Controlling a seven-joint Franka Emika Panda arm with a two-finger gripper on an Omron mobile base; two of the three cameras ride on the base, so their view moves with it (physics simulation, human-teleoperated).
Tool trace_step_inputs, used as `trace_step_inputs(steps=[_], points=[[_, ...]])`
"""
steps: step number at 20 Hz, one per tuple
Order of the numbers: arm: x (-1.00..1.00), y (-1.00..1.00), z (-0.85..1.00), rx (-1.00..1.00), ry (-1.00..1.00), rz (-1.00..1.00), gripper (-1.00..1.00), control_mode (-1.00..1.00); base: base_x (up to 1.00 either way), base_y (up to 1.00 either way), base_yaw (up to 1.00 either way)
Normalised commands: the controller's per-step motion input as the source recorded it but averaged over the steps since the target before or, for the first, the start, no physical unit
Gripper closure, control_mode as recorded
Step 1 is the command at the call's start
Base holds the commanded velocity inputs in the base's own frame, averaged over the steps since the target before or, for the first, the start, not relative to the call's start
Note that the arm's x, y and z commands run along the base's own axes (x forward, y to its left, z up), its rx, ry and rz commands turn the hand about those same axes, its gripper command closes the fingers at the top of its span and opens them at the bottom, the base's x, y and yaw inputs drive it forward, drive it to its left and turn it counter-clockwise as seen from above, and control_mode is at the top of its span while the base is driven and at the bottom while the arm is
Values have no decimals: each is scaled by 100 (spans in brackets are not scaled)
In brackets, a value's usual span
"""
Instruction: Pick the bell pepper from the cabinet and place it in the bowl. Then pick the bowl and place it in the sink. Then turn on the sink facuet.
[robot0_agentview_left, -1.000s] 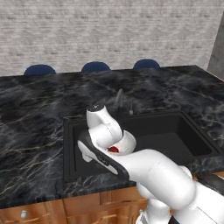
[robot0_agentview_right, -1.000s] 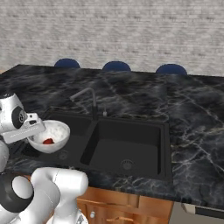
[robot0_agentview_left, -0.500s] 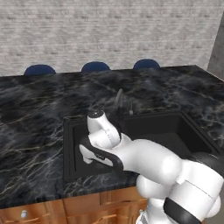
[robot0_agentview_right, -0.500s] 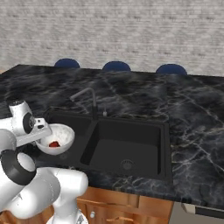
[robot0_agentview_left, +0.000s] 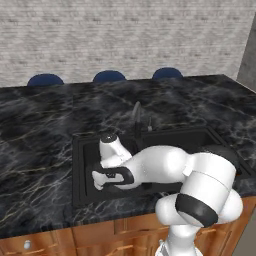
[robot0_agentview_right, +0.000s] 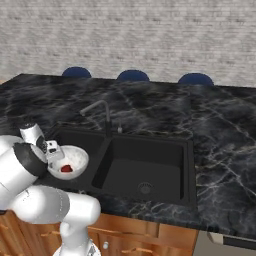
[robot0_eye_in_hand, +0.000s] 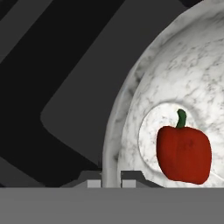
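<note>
My gripper (robot0_eye_in_hand: 110, 181) is shut on the thick rim of the white-grey speckled bowl (robot0_eye_in_hand: 175, 83), one finger on each side of the rim. The dark-red bell pepper (robot0_eye_in_hand: 183, 153) lies in the bottom of the bowl, green stem up. In the right base view the gripper (robot0_agentview_right: 54, 151) holds the bowl (robot0_agentview_right: 75, 159), with the bell pepper (robot0_agentview_right: 66, 169) in it, over the left basin of the black sink (robot0_agentview_right: 145, 172). The arching sink faucet (robot0_agentview_right: 102, 107) stands behind the divider. In the left base view my arm reaches into the sink (robot0_agentview_left: 82, 165), in front of the faucet (robot0_agentview_left: 136, 116). The cabinet is under the counter.
A black marble counter (robot0_agentview_right: 210, 120) surrounds the sink. Three blue chair backs (robot0_agentview_right: 132, 75) line its far edge before a brick wall. Wooden drawers with knobs (robot0_agentview_left: 30, 244) run under the counter. The right basin (robot0_agentview_right: 150, 165) holds nothing but its drain.
The arm has carried the bowl with the pepper a little to the right and down, deeper over the left basin. The grip on the rim stays shut.
</note>
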Motion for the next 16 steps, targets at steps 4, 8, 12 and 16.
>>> trace_step_inputs(steps=[4,8,12,16], points=[[23,13,-32,0,0,-2,100,-100,0,0,0],[20,3,-29,1,0,-2,100,-100,0,0,0],[18,0,-26,2,0,-2,100,-100,0,0,0],[26,0,-29,2,0,-2,100,-100,0,0,0]])
